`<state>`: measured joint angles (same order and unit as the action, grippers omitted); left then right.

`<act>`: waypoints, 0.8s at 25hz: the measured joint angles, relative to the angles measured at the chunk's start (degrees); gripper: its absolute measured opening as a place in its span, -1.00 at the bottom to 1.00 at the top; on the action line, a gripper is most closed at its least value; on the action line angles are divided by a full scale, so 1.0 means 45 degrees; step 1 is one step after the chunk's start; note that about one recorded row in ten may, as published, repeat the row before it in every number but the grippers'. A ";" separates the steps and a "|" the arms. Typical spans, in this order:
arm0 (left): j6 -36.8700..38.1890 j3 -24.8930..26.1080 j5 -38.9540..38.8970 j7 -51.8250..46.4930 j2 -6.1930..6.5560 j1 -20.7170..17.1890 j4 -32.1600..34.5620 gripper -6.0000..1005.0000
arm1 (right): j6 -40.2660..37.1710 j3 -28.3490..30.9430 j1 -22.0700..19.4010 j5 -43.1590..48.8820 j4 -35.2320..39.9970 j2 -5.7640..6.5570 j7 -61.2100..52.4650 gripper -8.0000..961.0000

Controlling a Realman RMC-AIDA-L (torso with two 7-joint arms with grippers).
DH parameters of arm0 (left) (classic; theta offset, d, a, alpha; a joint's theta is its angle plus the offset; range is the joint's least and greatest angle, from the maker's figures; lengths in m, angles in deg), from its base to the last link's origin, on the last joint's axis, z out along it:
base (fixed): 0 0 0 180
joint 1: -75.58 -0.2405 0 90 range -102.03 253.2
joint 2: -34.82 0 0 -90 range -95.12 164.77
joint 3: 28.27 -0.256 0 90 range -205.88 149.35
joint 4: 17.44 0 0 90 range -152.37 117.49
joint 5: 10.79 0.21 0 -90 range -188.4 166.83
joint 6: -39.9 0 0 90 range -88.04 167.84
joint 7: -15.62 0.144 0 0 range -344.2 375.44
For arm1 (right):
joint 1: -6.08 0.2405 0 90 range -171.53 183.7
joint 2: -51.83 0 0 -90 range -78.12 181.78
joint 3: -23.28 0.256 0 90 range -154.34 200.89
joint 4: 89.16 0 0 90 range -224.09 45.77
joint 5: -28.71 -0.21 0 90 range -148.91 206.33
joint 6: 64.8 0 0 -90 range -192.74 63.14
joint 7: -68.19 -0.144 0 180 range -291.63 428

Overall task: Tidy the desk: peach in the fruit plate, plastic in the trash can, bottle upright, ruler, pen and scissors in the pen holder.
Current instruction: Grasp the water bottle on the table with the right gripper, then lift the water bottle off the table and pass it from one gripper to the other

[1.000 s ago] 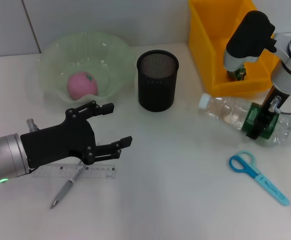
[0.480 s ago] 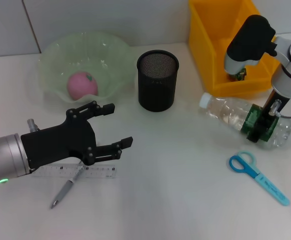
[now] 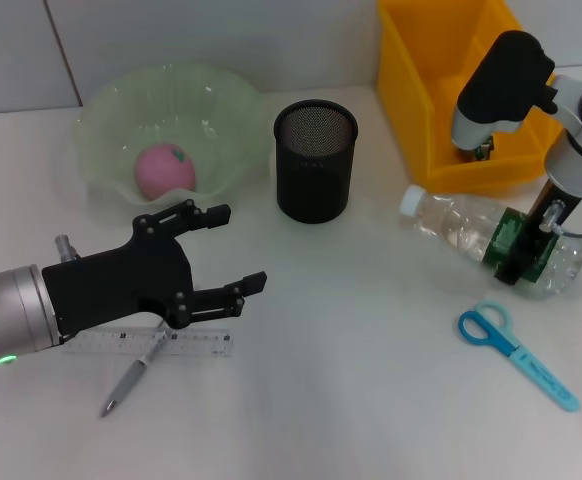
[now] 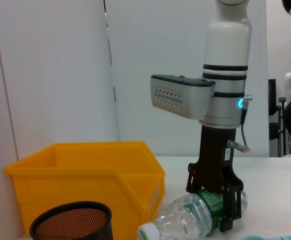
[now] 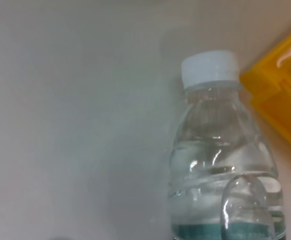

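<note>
The clear bottle (image 3: 471,236) lies on its side by the yellow trash can (image 3: 441,90), white cap (image 5: 209,68) toward the pen holder. My right gripper (image 3: 519,252) is shut across its green label, one finger on each side (image 4: 213,200). The pink peach (image 3: 164,170) rests in the green fruit plate (image 3: 101,115). My left gripper (image 3: 226,250) hovers open above the clear ruler (image 3: 196,345) and the grey pen (image 3: 126,385). Blue scissors (image 3: 516,352) lie at the front right. The black mesh pen holder (image 3: 314,160) stands in the middle. Some plastic is in view.
The yellow trash can stands close behind the bottle (image 4: 185,220) and beside the pen holder (image 4: 70,222). A white wall runs along the back of the desk. The scissors lie just in front of the bottle's base.
The right arm's upper part has shifted slightly to the right while its gripper stays on the bottle. The left arm, ruler and pen have not moved.
</note>
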<state>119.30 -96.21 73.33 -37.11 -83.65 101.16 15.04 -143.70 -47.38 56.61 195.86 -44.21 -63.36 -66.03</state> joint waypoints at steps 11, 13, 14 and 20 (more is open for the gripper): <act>-0.0005 0.0019 0.0000 0.0000 -0.0002 0.0000 0.0003 0.71 | -0.0212 0.0980 -0.0339 -0.0132 0.0821 -0.0259 0.0672 0.63; -0.0009 0.0017 0.0000 0.0000 -0.0016 0.0000 -0.0008 0.71 | -0.0265 0.0997 -0.0355 -0.0239 0.0847 -0.0296 0.0813 0.62; -0.0009 0.0017 0.0000 0.0000 -0.0016 0.0000 -0.0008 0.71 | -0.0354 0.1021 -0.0386 -0.0341 0.0929 -0.0322 0.0958 0.61; -0.0009 0.0017 0.0000 0.0000 -0.0018 0.0000 -0.0009 0.71 | -0.0790 0.1290 -0.0673 -0.0446 0.1649 -0.0485 0.1462 0.62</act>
<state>119.26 -96.13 73.33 -37.11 -83.73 101.16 15.00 -147.25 -41.58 53.58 193.85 -36.79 -65.54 -59.45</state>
